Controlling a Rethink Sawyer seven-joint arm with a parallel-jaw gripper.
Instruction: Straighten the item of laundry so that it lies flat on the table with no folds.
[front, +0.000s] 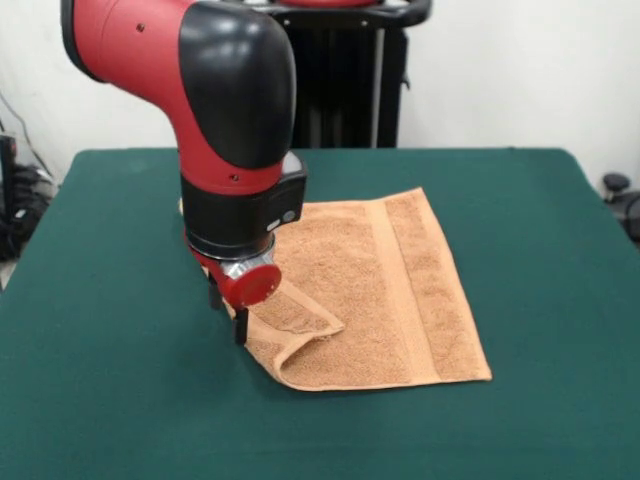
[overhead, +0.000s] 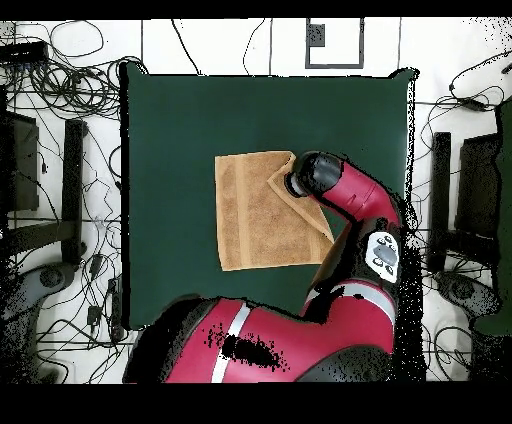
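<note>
The orange-tan towel (front: 385, 290) lies on the dark green table (front: 540, 210), mostly flat, with a woven band along its right side. Its near-left corner is folded over onto the towel as a flap (front: 295, 315). My gripper (front: 229, 312) is down at the towel's left edge, open and not holding the flap. In the overhead view the towel (overhead: 260, 215) sits mid-table (overhead: 170, 150), its folded corner by the arm's wrist (overhead: 312, 175), which hides the gripper.
The arm's bulky red and black links (front: 230, 110) hang over the towel's left part. The black pedestal (front: 345, 90) stands at the table's far edge. Cables and stands (overhead: 60, 180) lie on the floor around the table.
</note>
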